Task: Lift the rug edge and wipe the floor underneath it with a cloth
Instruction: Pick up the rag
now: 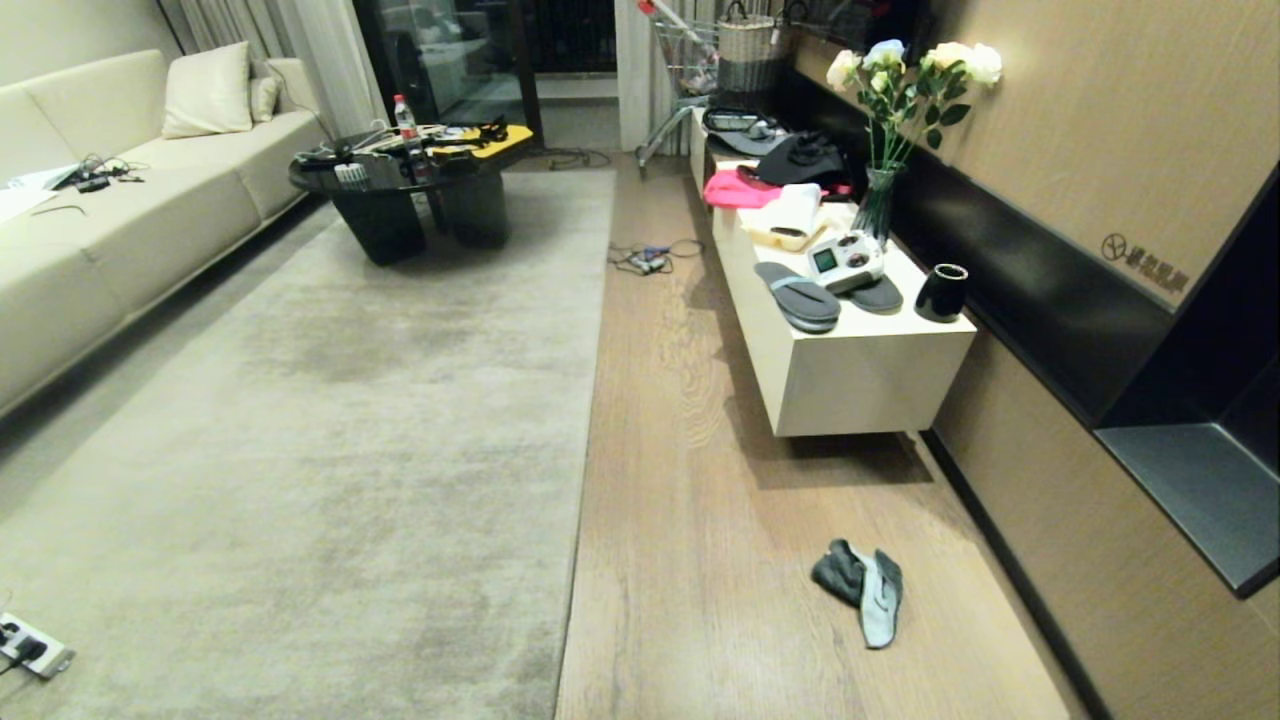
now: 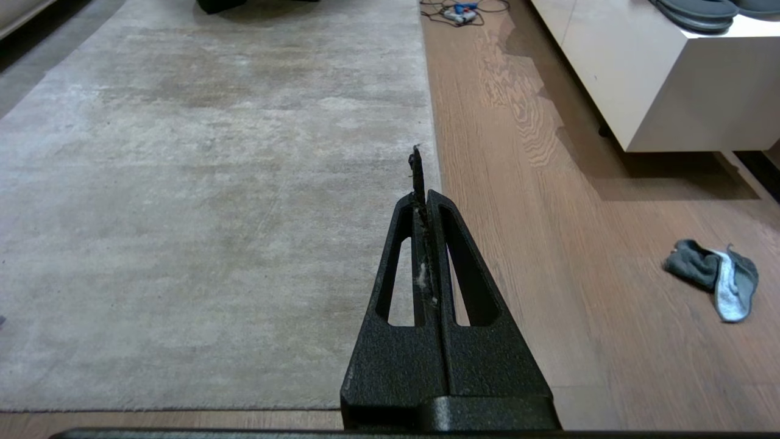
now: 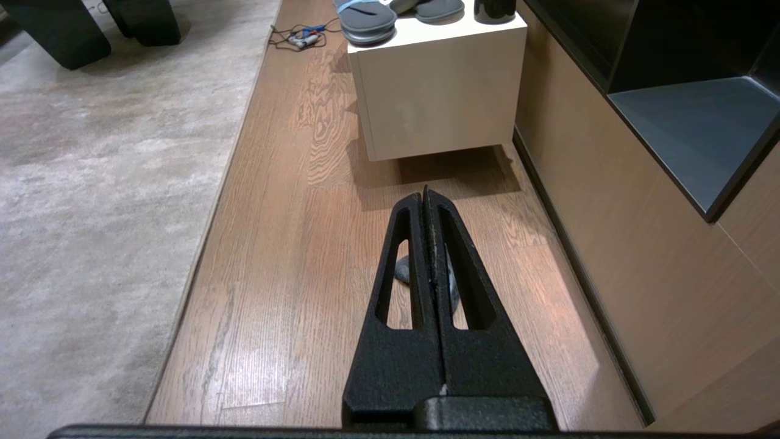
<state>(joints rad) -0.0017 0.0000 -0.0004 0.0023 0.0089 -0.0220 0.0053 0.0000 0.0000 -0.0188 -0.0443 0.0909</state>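
The pale grey-beige rug (image 1: pixel 330 420) lies flat on the wood-plank floor (image 1: pixel 700 480), its long right edge running straight up the head view. The cloth (image 1: pixel 862 588), dark grey with a pale blue part, lies crumpled on the floor to the right of the rug. In the left wrist view my left gripper (image 2: pixel 425 194) is shut and empty, held in the air above the rug's (image 2: pixel 201 201) right edge, and the cloth (image 2: pixel 714 277) lies far to its right. My right gripper (image 3: pixel 424 196) is shut and empty above the floor (image 3: pixel 286 256), and the cloth (image 3: pixel 402 269) peeks out behind its fingers. Neither arm shows in the head view.
A white low cabinet (image 1: pixel 850 370) with grey slippers (image 1: pixel 798 296), a vase of flowers and pink fabric stands along the right wall. A black round coffee table (image 1: pixel 410 190) sits on the rug's far end by a cream sofa (image 1: pixel 110 230). Cables (image 1: pixel 645 260) lie on the floor; a power strip (image 1: pixel 30 648) lies at the near left.
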